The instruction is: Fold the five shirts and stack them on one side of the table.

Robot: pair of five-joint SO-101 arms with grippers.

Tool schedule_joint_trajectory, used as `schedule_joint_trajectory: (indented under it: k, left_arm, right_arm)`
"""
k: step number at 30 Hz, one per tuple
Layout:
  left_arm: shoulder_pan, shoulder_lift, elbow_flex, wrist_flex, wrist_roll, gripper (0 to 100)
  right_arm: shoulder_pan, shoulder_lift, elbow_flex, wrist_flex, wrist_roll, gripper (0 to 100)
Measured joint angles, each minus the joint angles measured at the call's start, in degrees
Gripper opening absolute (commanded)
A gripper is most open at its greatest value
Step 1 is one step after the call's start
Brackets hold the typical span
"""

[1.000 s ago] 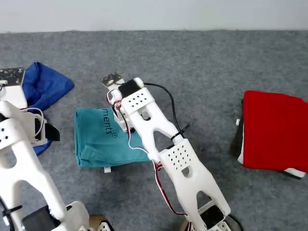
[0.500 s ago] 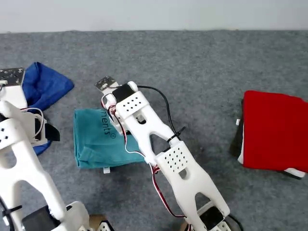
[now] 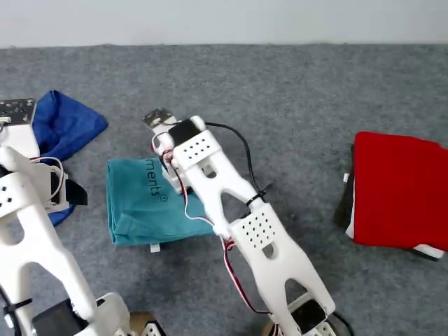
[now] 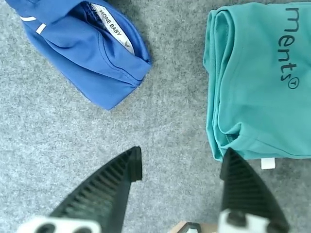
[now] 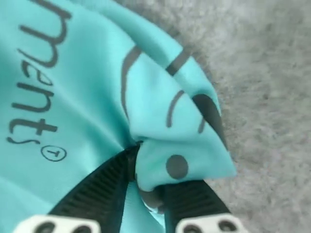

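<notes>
Teal cloth is seen bunched between the two dark fingers of the right gripper (image 5: 141, 160): a corner of the teal shirt (image 5: 73, 87), marked with dark print, is clamped tightly there. This pinch is made plain by the right wrist view, whereas in the high view it is hidden beneath the white arm that lies across the shirt's edge. The left gripper (image 4: 182, 158) is shown by the left wrist view with its fingers spread wide and nothing held, poised over bare surface between the folded teal shirt and a loosely bunched blue shirt (image 4: 82, 53). A folded red shirt (image 3: 399, 189) is added by the high view, well apart at the opposite side of the table and laid on white and black layers whose edges peek out beneath it. Everything is laid on a grey, felt-like table covering (image 3: 301, 91), and a pale wall (image 3: 224, 21) is seen along its far edge.
</notes>
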Motion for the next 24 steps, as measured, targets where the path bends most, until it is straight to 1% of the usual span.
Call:
schedule_joint_trajectory:
  k: [4, 8, 20, 24]
  left_arm:
    - [0.00, 0.00, 0.00, 0.00, 0.00, 27]
    - [0.00, 0.00, 0.00, 0.00, -0.09, 27]
    - [0.00, 0.00, 0.00, 0.00, -0.09, 27]
    - [0.00, 0.00, 0.00, 0.00, -0.09, 27]
  right_arm:
    - [3.34, 0.79, -4.92, 1.23, 0.00, 0.9]
    - [8.44, 0.88, -7.47, 1.23, 0.00, 0.9]
    - [21.63, 0.88, -7.74, 1.23, 0.00, 0.9]
    - [25.05, -3.60, -6.24, 1.23, 0.00, 0.9]
